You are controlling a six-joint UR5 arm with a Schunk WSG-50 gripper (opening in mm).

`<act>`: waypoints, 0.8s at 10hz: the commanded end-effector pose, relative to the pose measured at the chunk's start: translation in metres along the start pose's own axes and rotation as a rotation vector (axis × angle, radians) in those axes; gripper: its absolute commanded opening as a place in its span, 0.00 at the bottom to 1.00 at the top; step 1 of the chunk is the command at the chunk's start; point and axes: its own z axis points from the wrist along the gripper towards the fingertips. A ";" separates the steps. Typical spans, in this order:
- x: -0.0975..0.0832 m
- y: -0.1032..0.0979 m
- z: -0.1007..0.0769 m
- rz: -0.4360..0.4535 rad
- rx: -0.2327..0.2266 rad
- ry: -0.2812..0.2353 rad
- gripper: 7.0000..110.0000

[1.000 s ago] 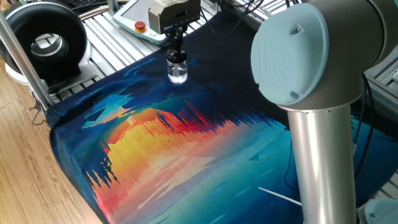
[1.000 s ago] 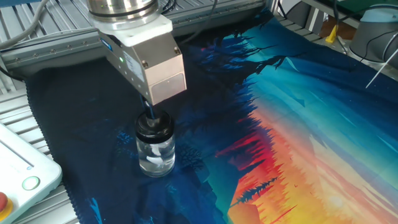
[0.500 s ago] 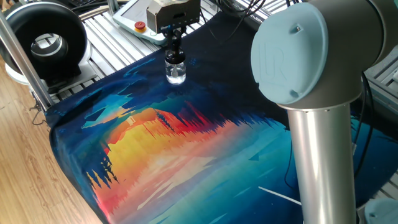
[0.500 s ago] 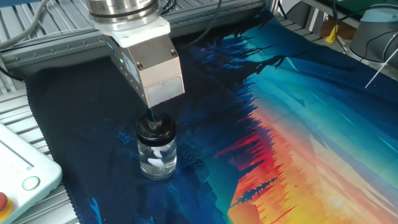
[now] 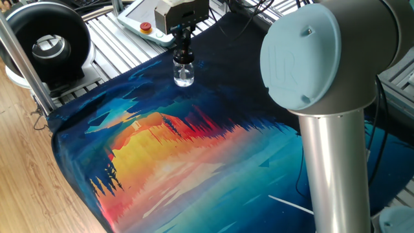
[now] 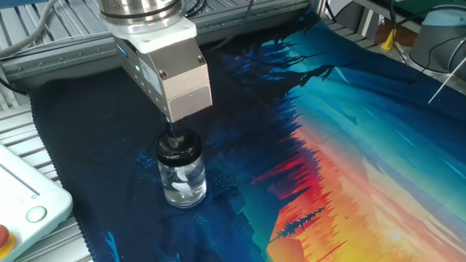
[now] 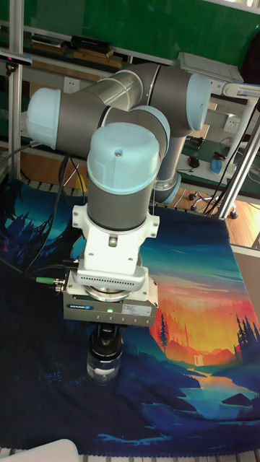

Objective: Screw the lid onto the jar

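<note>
Lid (image 6: 177, 148) sits on the neck of the jar (image 6: 183, 183), and we see our fingers (image 6: 173, 132) reaching straight down to it from above, though we cannot tell how tightly they are closed on it. The jar stands upright on the dark blue edge of the painted cloth (image 6: 349, 145) that covers the surface. Just beyond the cloth lies a white pendant (image 5: 145, 22) with a red button (image 5: 147, 27), and a black ring device (image 5: 45, 45) stands farther off.

txt: "UR" logo embossed on blue joint cap (image 5: 301, 57), upper right of frame | gripper body label, tall view: unreadable
</note>
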 end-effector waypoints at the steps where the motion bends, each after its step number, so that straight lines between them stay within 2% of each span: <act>1: 0.001 0.018 0.000 0.020 -0.022 0.000 0.15; 3: 0.004 0.029 0.001 -0.016 -0.059 0.010 0.15; 5: 0.003 0.026 0.002 -0.070 -0.063 0.007 0.15; 6: -0.001 0.015 0.002 -0.107 -0.028 -0.006 0.36; 7: -0.006 0.008 0.001 -0.126 -0.001 -0.021 0.36; 8: -0.006 0.008 0.001 -0.122 0.005 -0.022 0.36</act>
